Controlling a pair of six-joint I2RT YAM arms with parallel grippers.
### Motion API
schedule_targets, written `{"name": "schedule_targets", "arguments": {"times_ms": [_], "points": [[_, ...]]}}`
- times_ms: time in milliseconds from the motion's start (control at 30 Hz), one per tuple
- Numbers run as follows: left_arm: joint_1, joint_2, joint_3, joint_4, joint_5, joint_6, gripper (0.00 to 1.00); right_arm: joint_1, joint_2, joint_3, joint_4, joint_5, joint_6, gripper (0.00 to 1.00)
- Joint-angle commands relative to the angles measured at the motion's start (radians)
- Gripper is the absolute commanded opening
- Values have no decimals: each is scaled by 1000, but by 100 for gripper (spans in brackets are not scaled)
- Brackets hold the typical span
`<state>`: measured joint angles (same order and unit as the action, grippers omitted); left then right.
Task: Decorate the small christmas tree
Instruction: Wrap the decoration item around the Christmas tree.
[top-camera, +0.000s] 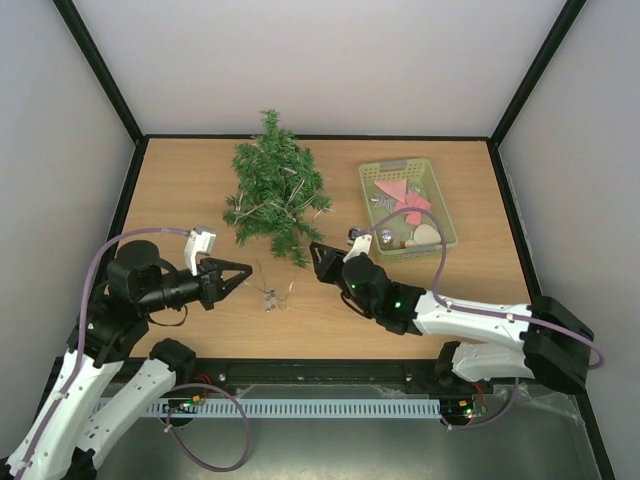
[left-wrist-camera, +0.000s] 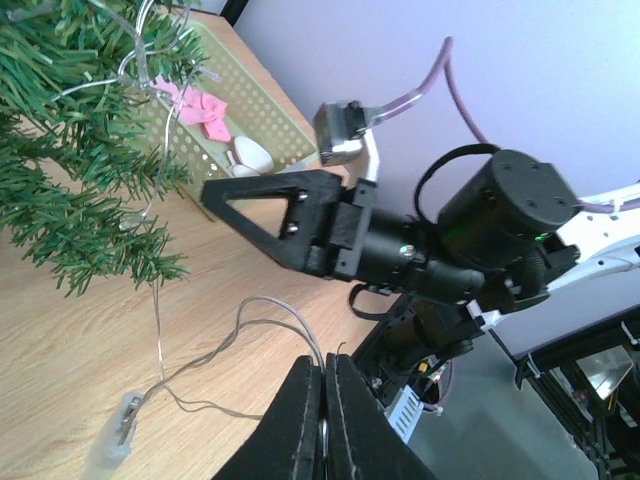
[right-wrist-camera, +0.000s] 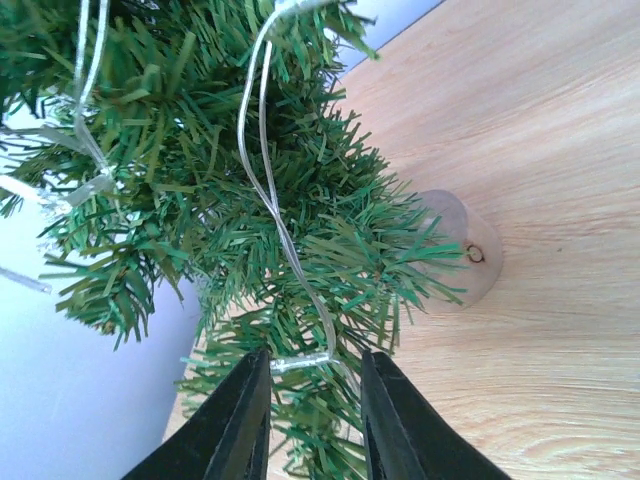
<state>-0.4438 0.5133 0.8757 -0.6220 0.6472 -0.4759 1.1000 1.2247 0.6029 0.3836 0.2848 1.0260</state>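
Tree, basket and both arms were taken in together only from the top external view. The small christmas tree (top-camera: 272, 190) was set at the middle back of the wooden table (top-camera: 180, 190), its tip toward the rear wall, with a pale green basket (top-camera: 395, 164) just to its right. The left gripper (top-camera: 247, 272) and the right gripper (top-camera: 316, 262) were pointed toward each other, with a thin wire (top-camera: 272, 295) lying between them.

From the left wrist, its fingers (left-wrist-camera: 300, 420) were shown clenched together; whether wire was nipped could not be told. A pale plastic piece (left-wrist-camera: 115, 435) was made out at the wire's end.

From the right wrist, the jaws were seen parted, with needles and wire between them, and a pale cylinder (right-wrist-camera: 465, 250) was revealed beside the branches.
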Motion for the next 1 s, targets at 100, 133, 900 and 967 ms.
{"name": "schedule_targets", "arguments": {"times_ms": [100, 133, 900, 967], "points": [[-6, -2, -65, 144, 36, -75, 2, 4, -218, -62, -161, 80, -153, 28], [-12, 3, -70, 158, 34, -85, 2, 5, -254, -70, -177, 103, -169, 29], [-543, 195, 51, 390, -345, -179, 2, 3, -492, -136, -252, 236, -237, 33], [-542, 181, 81, 330, -404, -161, 2, 4, -481, -132, -249, 232, -237, 33]]}}
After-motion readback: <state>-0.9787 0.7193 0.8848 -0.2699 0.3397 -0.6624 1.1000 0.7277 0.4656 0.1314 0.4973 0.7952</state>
